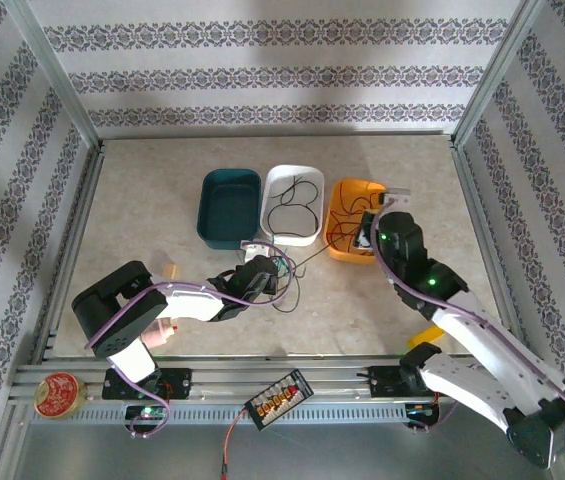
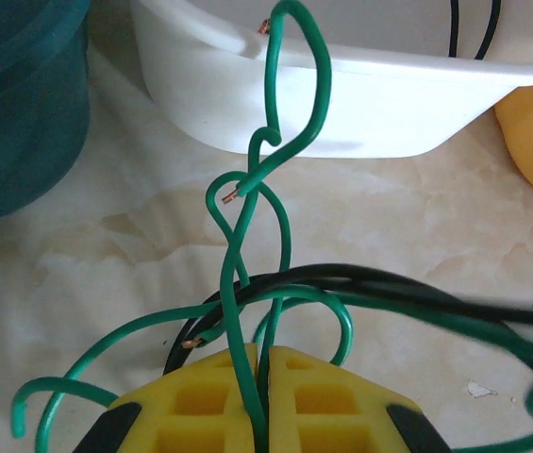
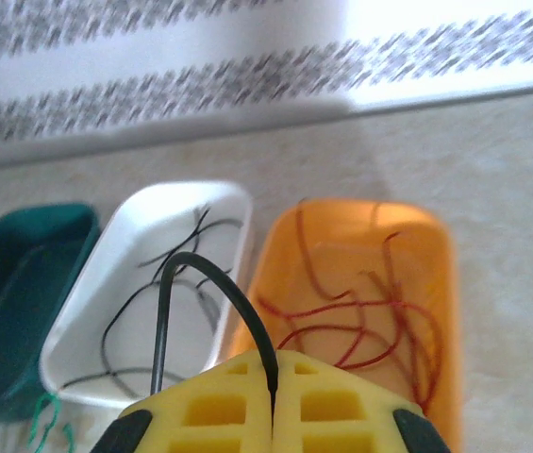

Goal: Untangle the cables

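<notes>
I have the left end effector [image 1: 260, 275] low over the table [image 1: 152, 200], just in front of the white bin [image 1: 295, 235]. Its yellow fingers [image 2: 205, 396] are clenched on the green cables [image 2: 258, 170]. Those strands rise from between the pads in twisted loops, and bare copper shows at the cut ends. A black strand [image 2: 370, 281] crosses the green loops right above the fingertips and tangles with them, so it stands in the way there.

The right end effector [image 3: 274, 373] hovers at the near end of the orange bin [image 1: 347, 200]. It is clamped on a black cable [image 3: 211, 274] that arches up out of the pads. Red cables [image 3: 360, 321] lie loose in the orange bin, and more black cables [image 3: 143, 293] lie in the white bin. The teal bin [image 1: 230, 205] stands touching the white bin's left side.

On the rail by the arm bases sit a round red tin [image 1: 59, 393] and a black connector strip [image 1: 278, 397] with a red lead [image 1: 230, 440]. The print on the tin's lid is too small for me to read.
</notes>
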`<control>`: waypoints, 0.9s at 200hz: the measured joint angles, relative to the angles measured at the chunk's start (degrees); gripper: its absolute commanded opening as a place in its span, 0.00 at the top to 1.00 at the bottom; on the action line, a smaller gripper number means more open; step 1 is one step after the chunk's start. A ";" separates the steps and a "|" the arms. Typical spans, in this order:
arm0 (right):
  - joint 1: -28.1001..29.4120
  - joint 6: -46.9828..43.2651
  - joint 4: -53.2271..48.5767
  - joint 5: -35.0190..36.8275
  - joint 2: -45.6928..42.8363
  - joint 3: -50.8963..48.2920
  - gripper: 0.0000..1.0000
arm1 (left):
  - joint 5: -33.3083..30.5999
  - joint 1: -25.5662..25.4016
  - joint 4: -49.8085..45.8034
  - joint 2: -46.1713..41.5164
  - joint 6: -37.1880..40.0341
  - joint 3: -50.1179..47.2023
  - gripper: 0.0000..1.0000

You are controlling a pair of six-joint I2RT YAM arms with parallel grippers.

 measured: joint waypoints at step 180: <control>-10.10 -15.06 0.48 15.32 -14.29 13.20 1.00 | -4.98 0.04 -2.25 -0.96 -3.41 -2.43 0.79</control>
